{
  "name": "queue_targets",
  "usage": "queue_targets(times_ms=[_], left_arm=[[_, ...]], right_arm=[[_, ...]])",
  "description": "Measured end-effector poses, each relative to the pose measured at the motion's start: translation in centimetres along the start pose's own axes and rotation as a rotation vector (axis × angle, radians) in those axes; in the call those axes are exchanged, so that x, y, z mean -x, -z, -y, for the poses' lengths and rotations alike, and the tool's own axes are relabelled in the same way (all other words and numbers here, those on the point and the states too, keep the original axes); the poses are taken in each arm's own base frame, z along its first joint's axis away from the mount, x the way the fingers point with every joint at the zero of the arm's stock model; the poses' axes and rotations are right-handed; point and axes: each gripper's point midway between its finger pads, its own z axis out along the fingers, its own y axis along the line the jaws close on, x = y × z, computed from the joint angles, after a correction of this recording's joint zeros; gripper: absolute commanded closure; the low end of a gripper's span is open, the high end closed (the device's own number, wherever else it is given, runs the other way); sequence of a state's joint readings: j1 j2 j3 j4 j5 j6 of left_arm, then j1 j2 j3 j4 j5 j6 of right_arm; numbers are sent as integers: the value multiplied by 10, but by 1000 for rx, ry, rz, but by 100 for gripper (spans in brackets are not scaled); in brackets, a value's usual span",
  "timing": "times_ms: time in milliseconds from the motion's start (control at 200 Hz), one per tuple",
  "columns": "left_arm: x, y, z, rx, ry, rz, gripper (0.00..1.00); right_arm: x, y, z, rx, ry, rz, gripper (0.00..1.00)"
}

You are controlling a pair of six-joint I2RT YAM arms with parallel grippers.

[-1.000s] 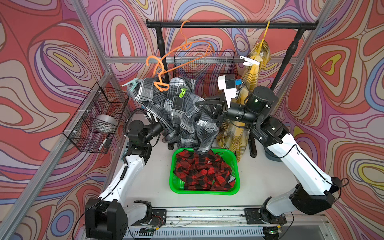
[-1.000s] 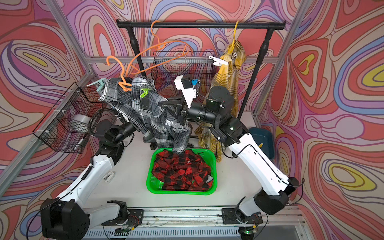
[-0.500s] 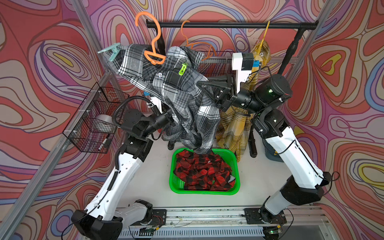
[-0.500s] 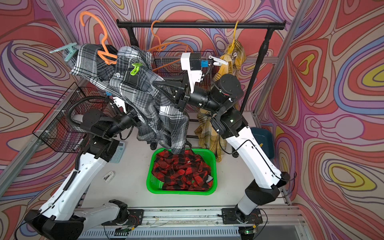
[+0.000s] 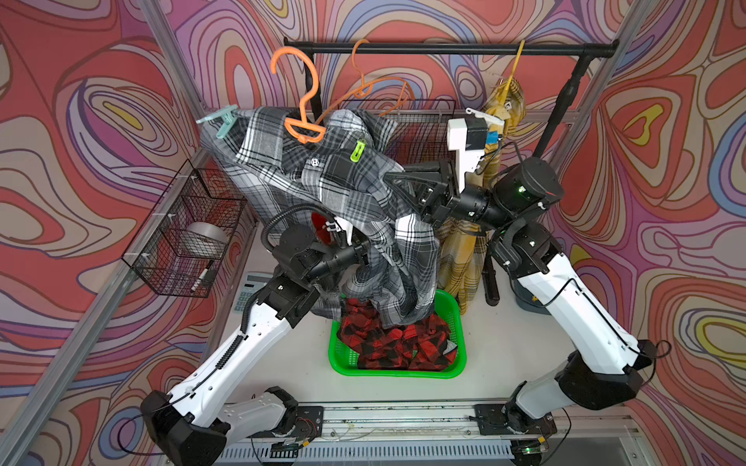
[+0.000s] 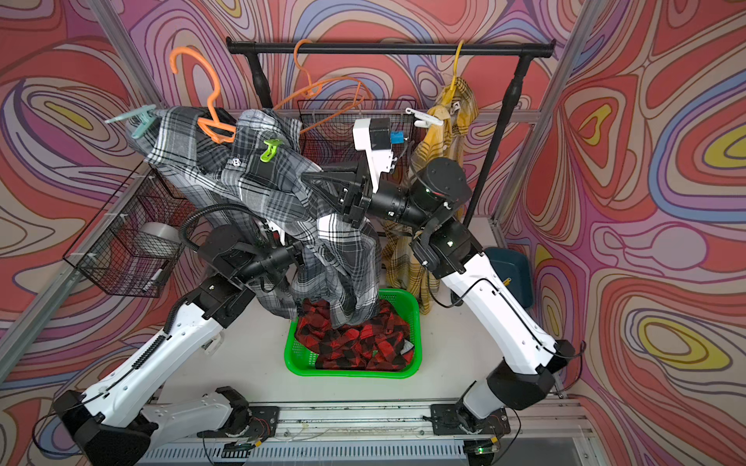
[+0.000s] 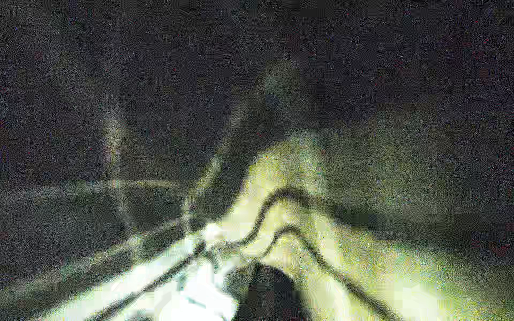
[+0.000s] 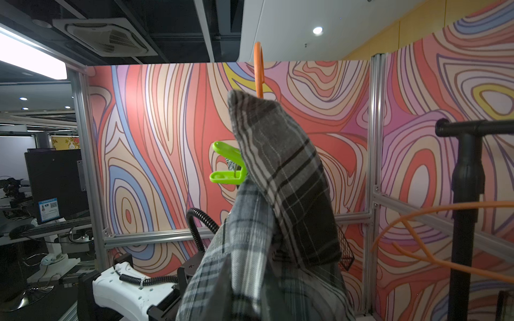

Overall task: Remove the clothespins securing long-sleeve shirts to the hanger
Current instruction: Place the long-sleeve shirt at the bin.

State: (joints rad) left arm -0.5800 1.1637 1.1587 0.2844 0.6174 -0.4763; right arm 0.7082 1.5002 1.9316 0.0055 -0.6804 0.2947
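A grey plaid shirt on an orange hanger hangs in the air, off the rail. A green clothespin clips its right shoulder and a pale teal clothespin its left end. My right gripper is shut on the shirt's right shoulder, with the green clothespin close ahead of it. My left gripper is buried in the shirt's folds; the left wrist view is dim and grainy. A yellow plaid shirt hangs on the rail with a white clothespin. A red-and-black shirt lies in the basket.
A green basket stands under the grey shirt's hem. An empty orange hanger hangs on the black rail. Wire baskets are on the left wall and at the back. A dark bin stands at the right.
Both arms have raised the grey shirt and its hanger a little. In the last half second it has sunk a little.
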Motion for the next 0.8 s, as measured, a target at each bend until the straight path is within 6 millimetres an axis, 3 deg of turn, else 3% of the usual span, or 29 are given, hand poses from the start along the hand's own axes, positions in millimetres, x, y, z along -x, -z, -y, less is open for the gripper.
queue_targets(times_ms=[180, 300, 336, 441, 496, 631, 801], left_arm=[[-70, -6, -35, 66, 122, -85, 100], [-120, 3, -59, 142, 197, -149, 100], [-133, 7, -66, 168, 215, -167, 93], [-172, 22, -84, 250, 255, -216, 57], [-188, 31, -92, 298, 273, -241, 43], [-192, 48, -102, 412, 269, -256, 19], [-177, 79, -109, 561, 220, -229, 11]], right_arm=[[-47, 21, 6, -76, -45, -83, 100], [-83, 37, 7, -114, -75, -151, 100], [-93, 42, 7, -124, -83, -167, 100], [-120, 61, 9, -162, -112, -206, 100], [-133, 72, 12, -187, -127, -221, 100], [-154, 94, 27, -258, -151, -233, 100], [-170, 106, 45, -305, -175, -238, 100]])
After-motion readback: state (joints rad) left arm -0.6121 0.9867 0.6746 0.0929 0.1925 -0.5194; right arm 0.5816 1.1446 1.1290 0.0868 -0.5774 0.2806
